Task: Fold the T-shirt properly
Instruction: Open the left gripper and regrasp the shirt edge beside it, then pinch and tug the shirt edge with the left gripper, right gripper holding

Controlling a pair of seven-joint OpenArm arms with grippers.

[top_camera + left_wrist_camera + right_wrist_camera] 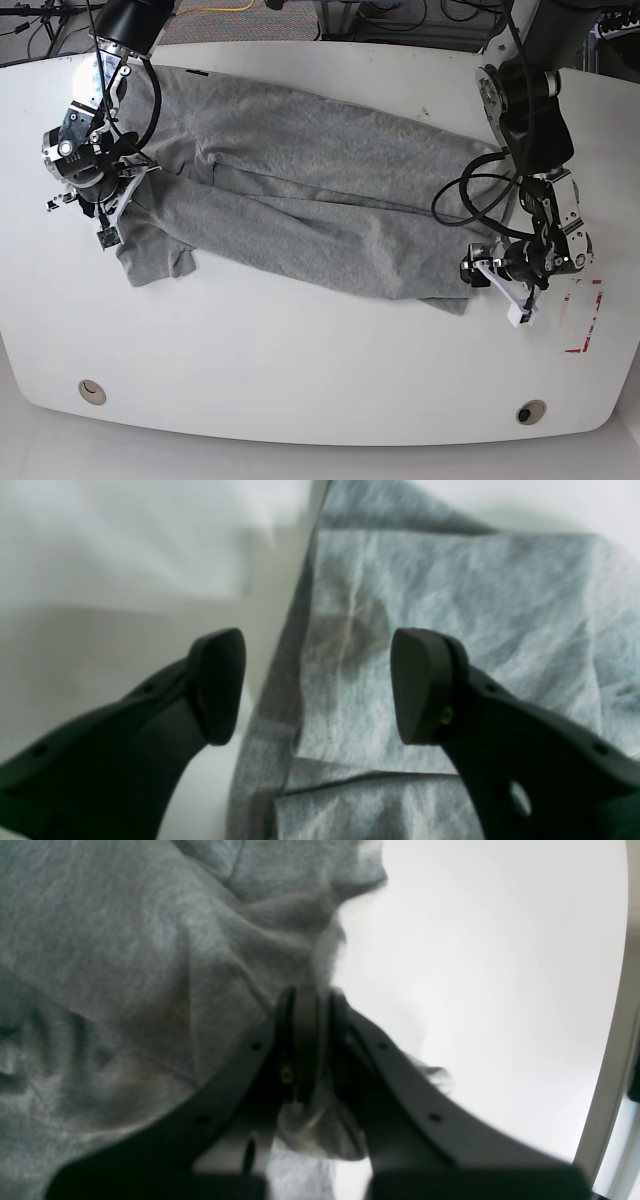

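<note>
I see the white counter (pixel 300 370) carrying the grey T-shirt (pixel 300 210), spread lengthwise left to right, folded over itself and wrinkled. My right end effector (pixel 310 1040) is clenched on its edge at the left; my left end effector (pixel 317 685) hangs released over its right hem

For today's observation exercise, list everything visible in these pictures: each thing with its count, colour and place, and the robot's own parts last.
Grey cotton T-shirt: one, grey, lying half-folded across the table.
White round-cornered table: one, white, under everything.
Small round holes: two, grey, near the table's front edge.
Red tape marks: a few, red, by the left arm.
Left claw: one, black, open over the shirt's edge.
Right claw: one, black, shut on the shirt.
</note>
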